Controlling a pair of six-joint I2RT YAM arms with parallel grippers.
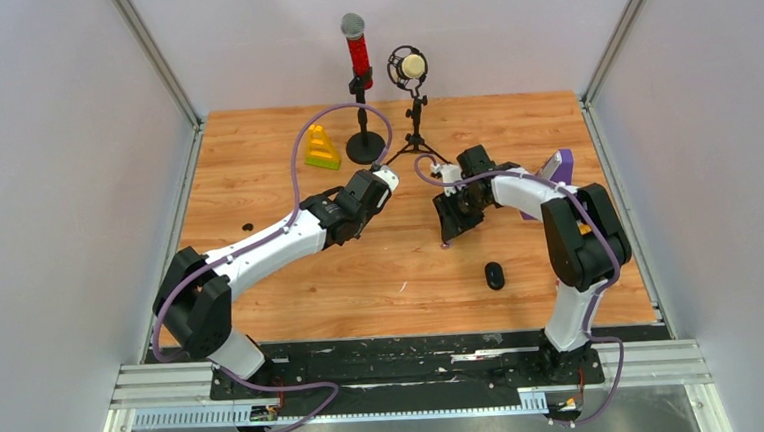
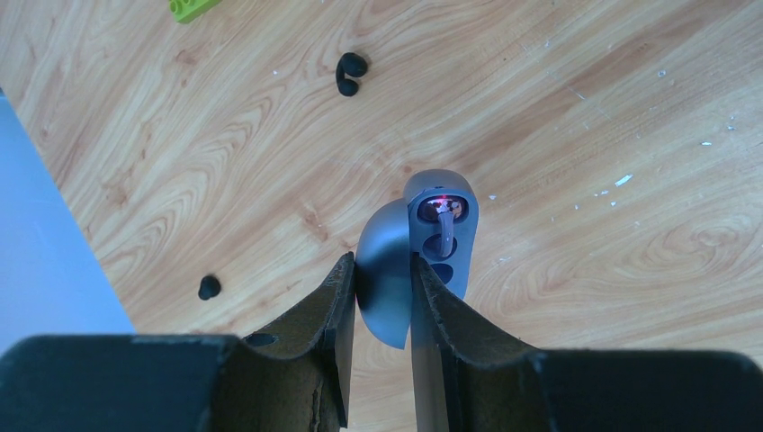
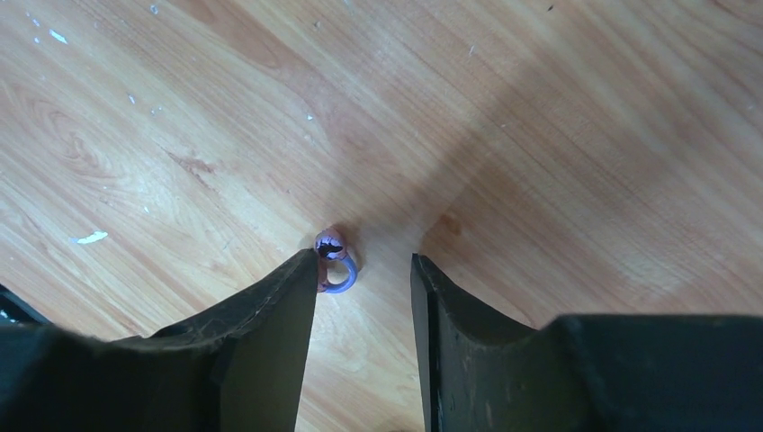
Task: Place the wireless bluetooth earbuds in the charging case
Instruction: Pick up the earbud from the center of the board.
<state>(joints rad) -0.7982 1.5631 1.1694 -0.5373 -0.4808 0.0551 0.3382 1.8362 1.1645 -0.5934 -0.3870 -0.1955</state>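
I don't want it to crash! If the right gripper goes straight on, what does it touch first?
Likely the purple bud, lying by one fingertip of the open right gripper, or the table right under it. The gripper points down at the wood and is very near it.

Left arm (image 1: 270, 245): white link shells, black joint housings, bulky black block at the shoulder. Right arm (image 1: 522, 192): same white-and-black build. Purple cable (image 1: 294, 171) strung along each arm, down to the black base plate (image 1: 407, 360). Left gripper (image 2: 382, 263) and right gripper (image 3: 364, 259): matte black, wedge-shaped fingers, edges scuffed and dusty.
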